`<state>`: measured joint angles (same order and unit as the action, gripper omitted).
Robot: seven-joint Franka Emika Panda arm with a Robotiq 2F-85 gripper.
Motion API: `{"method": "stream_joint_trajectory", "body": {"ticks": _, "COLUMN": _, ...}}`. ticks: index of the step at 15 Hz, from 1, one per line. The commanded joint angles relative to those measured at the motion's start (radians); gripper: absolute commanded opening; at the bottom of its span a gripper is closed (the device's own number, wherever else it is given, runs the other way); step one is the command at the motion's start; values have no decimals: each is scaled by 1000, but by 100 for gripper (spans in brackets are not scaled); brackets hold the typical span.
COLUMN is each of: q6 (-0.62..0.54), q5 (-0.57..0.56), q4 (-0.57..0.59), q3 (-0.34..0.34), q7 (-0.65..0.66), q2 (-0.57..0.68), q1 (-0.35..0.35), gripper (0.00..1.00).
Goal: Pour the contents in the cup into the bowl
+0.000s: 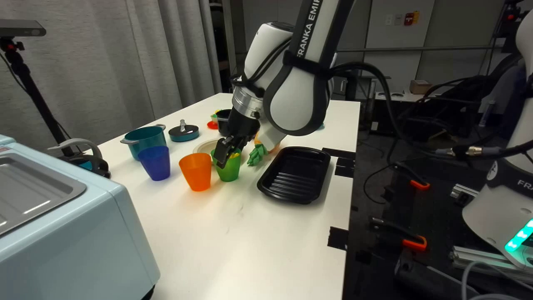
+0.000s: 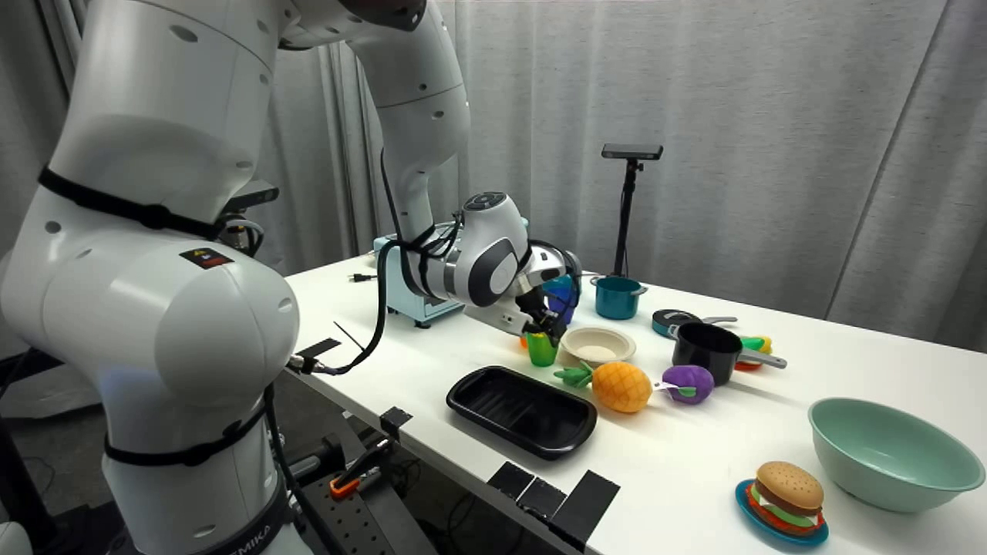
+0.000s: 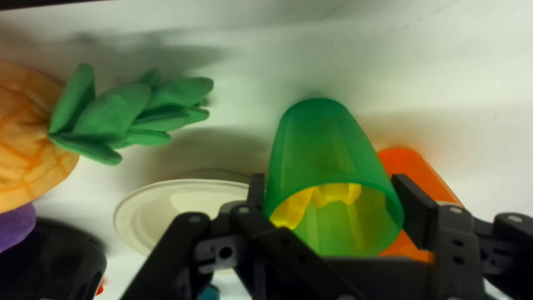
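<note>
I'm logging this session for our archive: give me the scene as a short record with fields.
green cup: upright, yellow pieces inside
gripper: one finger on either side of the green cup; it grips the cup
white bowl: close by the green cup
other cups: orange cup beside the green one, blue cup beyond that
also near: tray, toy pineapple, saucepan
pour: not yet done

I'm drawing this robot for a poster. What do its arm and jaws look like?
The arm is white and rounded, with dark grey panels, black straps, black cables and white FRANKA lettering. Its base carries a lit turquoise strip. A silver collar sits before the jaws, which are black and jointed.
</note>
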<state>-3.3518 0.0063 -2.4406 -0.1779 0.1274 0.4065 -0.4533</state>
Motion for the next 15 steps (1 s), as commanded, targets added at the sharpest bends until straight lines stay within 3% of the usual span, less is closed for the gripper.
{"method": "stream_joint_trajectory", "body": {"ticks": 1, "q6": 34, "q5": 22, "q4": -37, "q3": 66, "q7": -44, "q2": -54, "q1": 50, "gripper": 50}}
{"method": "stream_joint_trajectory", "body": {"ticks": 9, "q6": 246, "q5": -2, "q4": -51, "q3": 244, "q7": -76, "q2": -197, "q1": 273, "gripper": 50}}
{"method": "stream_joint_trajectory", "body": {"ticks": 12, "q6": 345, "q5": 90, "q4": -11, "q3": 372, "q7": -191, "q2": -229, "q1": 445, "gripper": 50}}
{"method": "stream_joint_trajectory", "body": {"ticks": 15, "q6": 444, "q5": 250, "q4": 32, "q3": 460, "q7": -326, "q2": -242, "q1": 552, "gripper": 50}}
